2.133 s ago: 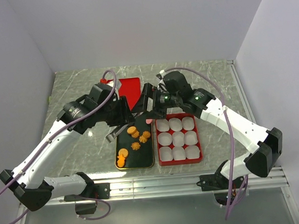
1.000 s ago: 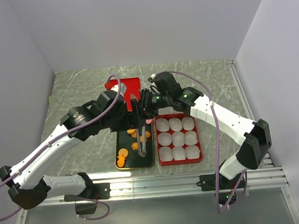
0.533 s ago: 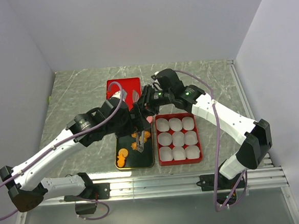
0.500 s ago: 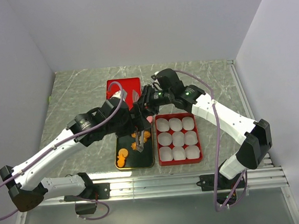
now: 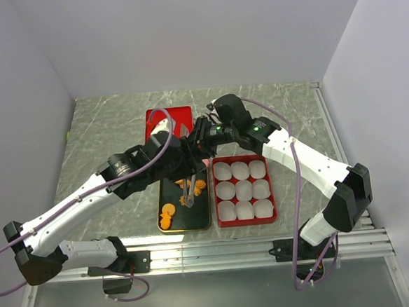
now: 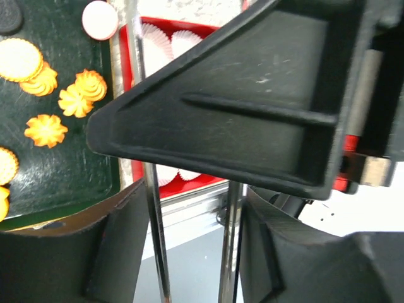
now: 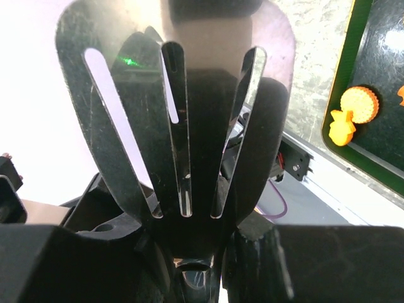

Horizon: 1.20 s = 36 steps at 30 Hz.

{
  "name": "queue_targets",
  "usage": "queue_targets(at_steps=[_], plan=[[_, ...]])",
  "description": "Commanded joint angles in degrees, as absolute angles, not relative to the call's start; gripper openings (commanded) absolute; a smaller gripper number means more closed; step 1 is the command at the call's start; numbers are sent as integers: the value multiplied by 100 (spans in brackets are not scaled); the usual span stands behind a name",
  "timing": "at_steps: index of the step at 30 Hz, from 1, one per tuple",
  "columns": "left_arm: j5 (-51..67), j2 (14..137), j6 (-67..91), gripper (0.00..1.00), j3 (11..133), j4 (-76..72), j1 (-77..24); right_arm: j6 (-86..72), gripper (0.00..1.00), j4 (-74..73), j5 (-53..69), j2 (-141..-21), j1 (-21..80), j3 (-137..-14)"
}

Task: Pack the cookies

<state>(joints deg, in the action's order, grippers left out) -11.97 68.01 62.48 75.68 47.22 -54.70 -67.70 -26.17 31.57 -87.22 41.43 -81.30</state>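
Top external: cookies [image 5: 168, 213] are lying on the tray [image 5: 199, 220], lower centre; right gripper [image 7: 189, 145] is clamping tongs [image 7: 202, 113]; left gripper [image 6: 192, 196] is flanking them, grip indeterminate. Judged risk: premature release dropping tongs.

A dark tray [image 5: 195, 217] lies under metal tongs [image 5: 187, 194], beside a red tray [image 5: 246, 222] of white paper cups [image 5: 243, 189].
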Motion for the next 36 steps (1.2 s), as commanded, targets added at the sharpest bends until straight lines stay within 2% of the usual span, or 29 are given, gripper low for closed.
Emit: queue_targets(at_steps=[1, 5, 6, 10, 13, 14, 15, 17, 20, 28, 33, 36], plan=[[-1547, 6539, 6319, 57, 7629, 4483, -5440, -6820, 8, -2540, 3357, -8438, 4113, -8051], [-1415, 6670, 6144, 48, 7743, 4517, -5440, -6899, 9, -2444, 3410, -8402, 4122, -7928], [-1372, 6723, 6048, 43, 7778, 4544, -5440, -6917, 9, -2391, 3419, -8420, 4122, -7910], [-1222, 6943, 5880, 33, 7919, 4649, -5441, -6838, 16, -2487, 3454, -8490, 4131, -8050], [-1187, 6970, 5810, 26, 7936, 4676, -5441, -6777, 26, -2549, 3472, -8534, 4122, -8173], [-1213, 6978, 5801, 24, 7963, 4763, -5440, -6759, 34, -2566, 3480, -8543, 4131, -8191], [-1291, 6979, 5809, 22, 7980, 4851, -5440, -6698, 39, -2645, 3446, -8543, 4113, -8218], [-1362, 6943, 5801, 22, 8024, 5017, -5440, -6618, 49, -2742, 3410, -8560, 4096, -8297], [-1397, 6865, 5766, 21, 8016, 5185, -5440, -6452, 58, -2944, 3366, -8534, 4043, -8341], [-1564, 6522, 5827, 16, 7840, 5581, -5440, -5951, 66, -3585, 3208, -8315, 3534, -8297], [-1600, 6241, 5757, 5, 7752, 5967, -5432, -5239, 68, -4402, 2839, -7823, 2849, -8069], [-1381, 6030, 5582, 7, 7559, 6012, -5432, -4774, 68, -4815, 2638, -7489, 2410, -7858]])
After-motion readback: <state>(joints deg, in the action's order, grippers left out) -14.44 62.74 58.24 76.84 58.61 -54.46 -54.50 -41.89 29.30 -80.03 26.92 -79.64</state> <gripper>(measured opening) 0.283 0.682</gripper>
